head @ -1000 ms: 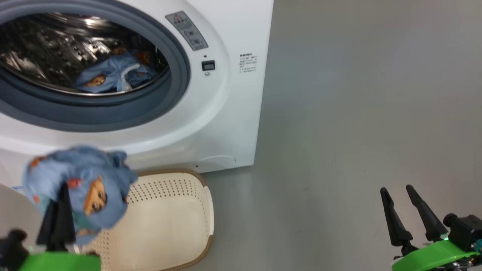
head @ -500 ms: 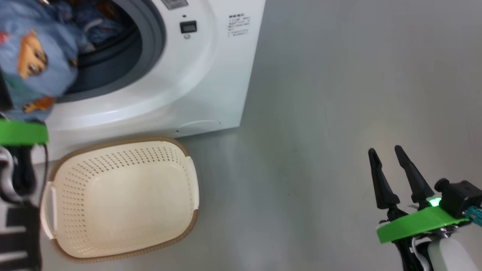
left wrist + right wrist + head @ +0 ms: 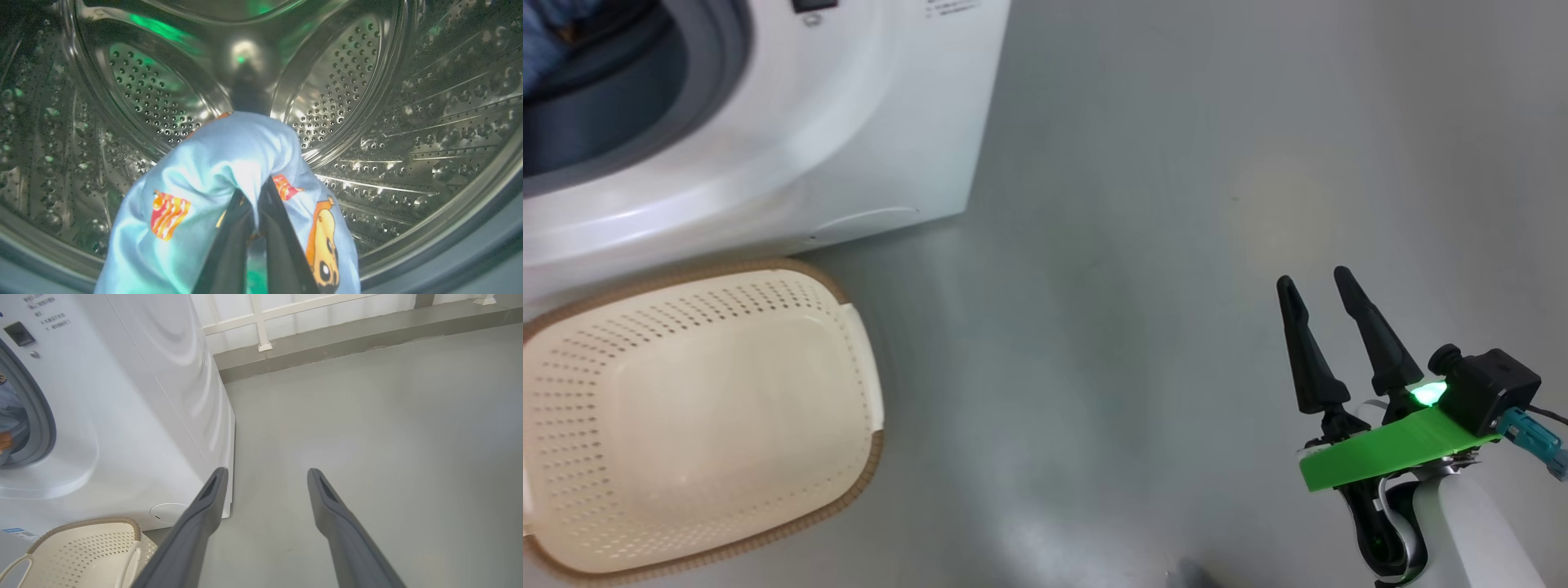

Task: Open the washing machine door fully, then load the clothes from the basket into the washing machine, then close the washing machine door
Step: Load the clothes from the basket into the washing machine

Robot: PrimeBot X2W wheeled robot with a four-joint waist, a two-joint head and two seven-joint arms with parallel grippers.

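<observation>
Left wrist view: left gripper (image 3: 254, 200) clamps clothes (image 3: 229, 163) inside washing machine (image 3: 408, 102); basket (image 3: 686, 408) empty; right gripper (image 3: 1313, 278) jaws wide.

Grey floor (image 3: 1176, 245) bears the washing machine (image 3: 849, 122), the basket (image 3: 792, 310) just beside

clothes (image 3: 229, 163) now inside drum (image 3: 429, 122)

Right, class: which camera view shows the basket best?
The head view: nearly the whole basket, rim and perforated inside. The right wrist view catches just the far part with part of each handle. The left wrist view faces into the drum.
</observation>
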